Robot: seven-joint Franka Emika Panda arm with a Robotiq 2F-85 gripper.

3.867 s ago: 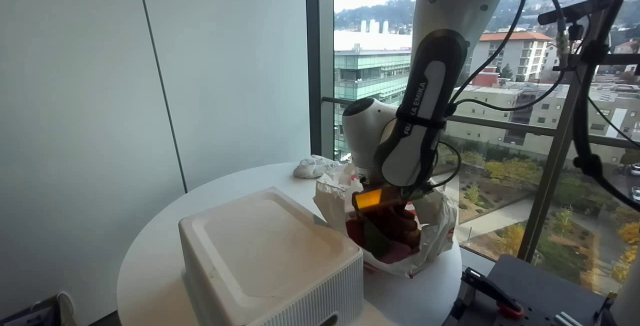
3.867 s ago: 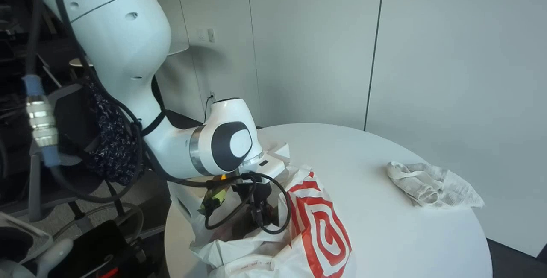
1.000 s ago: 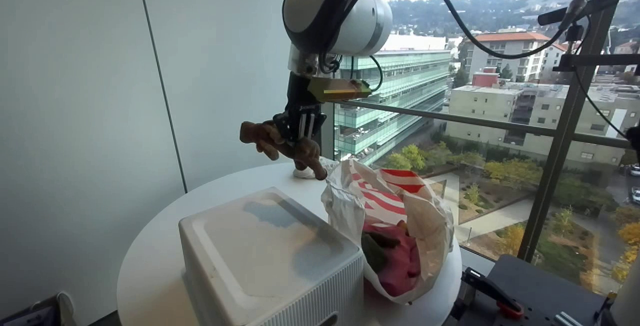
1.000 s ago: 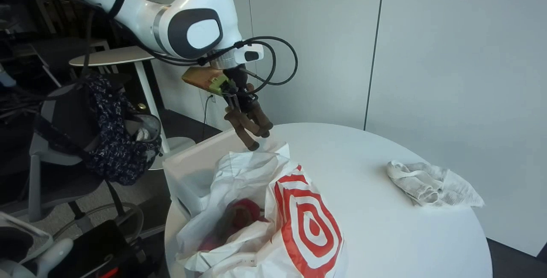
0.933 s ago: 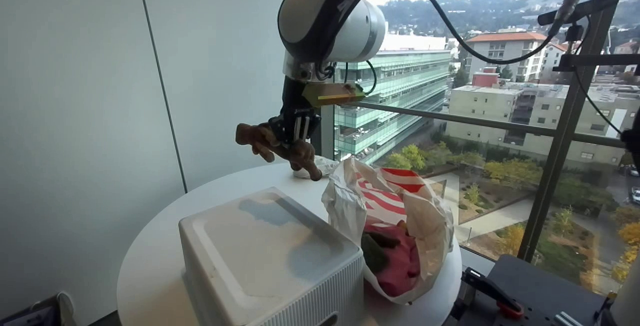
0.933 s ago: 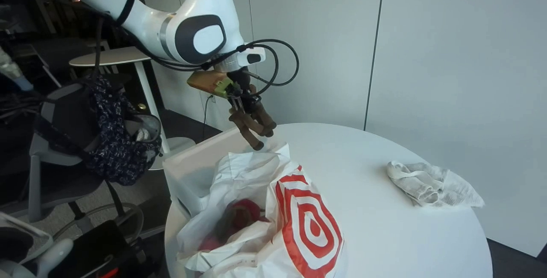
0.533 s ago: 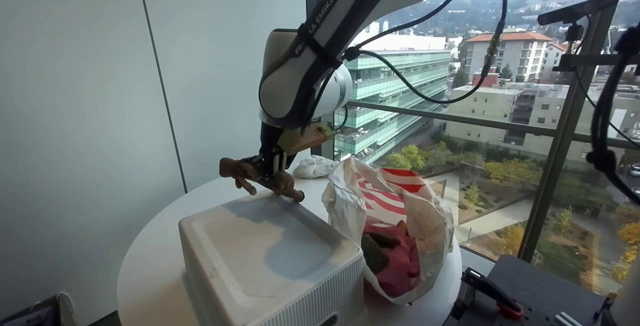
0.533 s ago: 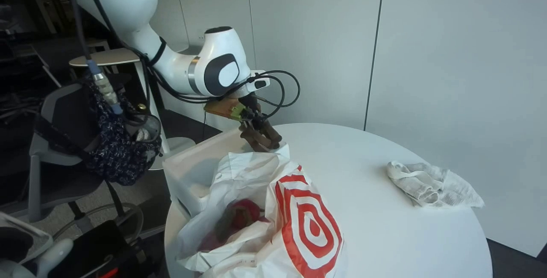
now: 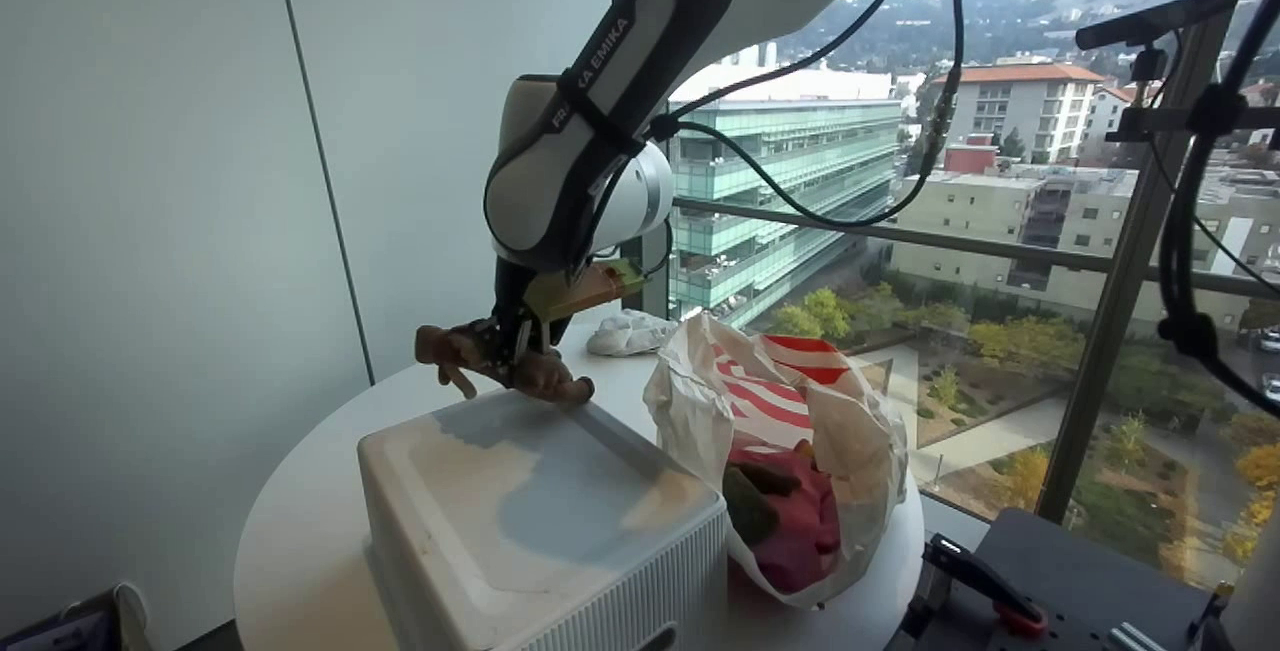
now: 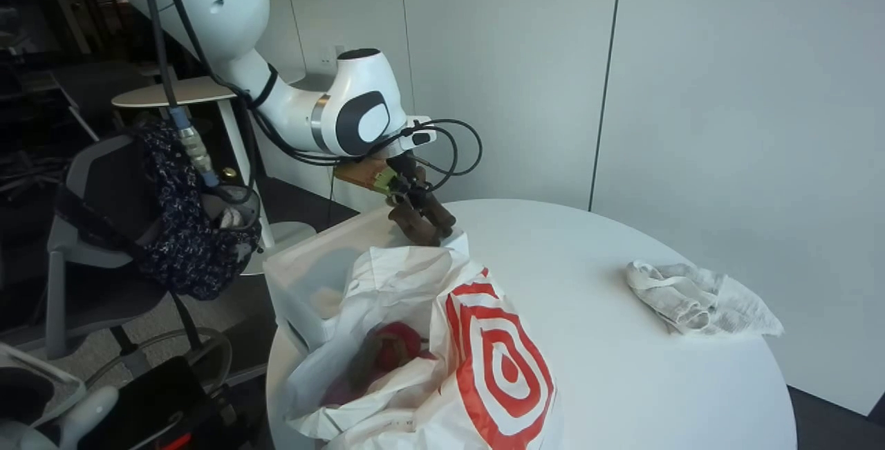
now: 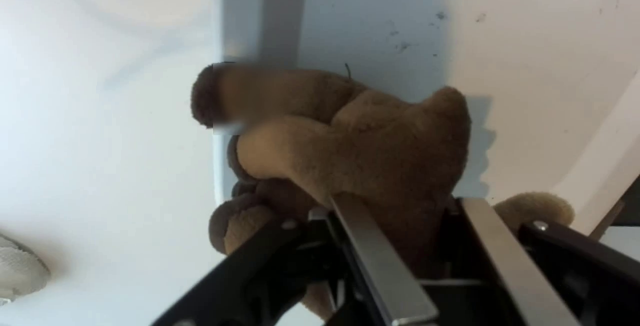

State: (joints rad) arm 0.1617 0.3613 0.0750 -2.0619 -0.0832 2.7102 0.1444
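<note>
Brown plush sat over the white box edge in an exterior view, beyond the bag in an exterior view; wrist view: gripper straddled it, couldn't tell if pinching; it overhung, so shifting inboard before any release seemed wise.

"FRANKA EMIKA" (apparently, partly covered) on arm, bullseye on bag

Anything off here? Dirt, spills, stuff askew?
Minor stuff. Dark specks dot the top of the white box, so it looks dirty; I can't tell what they are. A white cloth lies crumpled on the table, as if dropped. I see no spill, and the brown plush toy shows no obvious damage.
</note>
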